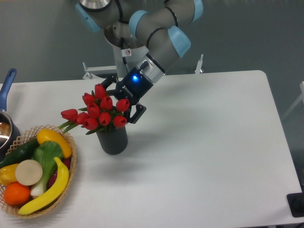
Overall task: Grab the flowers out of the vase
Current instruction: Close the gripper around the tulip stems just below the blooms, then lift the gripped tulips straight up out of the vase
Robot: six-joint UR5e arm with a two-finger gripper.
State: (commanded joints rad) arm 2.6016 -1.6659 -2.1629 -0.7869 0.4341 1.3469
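A bunch of red tulip flowers (97, 113) with green leaves stands in a dark grey ribbed vase (113, 138) left of the table's middle. My gripper (120, 101) comes in from the upper right and is open at the right side of the bunch. One finger (135, 114) reaches down past the right-hand buds. The other finger (108, 84) sits behind the topmost bud. The buds partly hide the space between the fingers, and I cannot tell whether the fingers touch the buds.
A round wicker basket (72, 164) of toy fruit and vegetables sits at the front left. A pot with a blue handle (6, 84) pokes in at the left edge. The arm's base (124, 47) is behind the table (204, 142).
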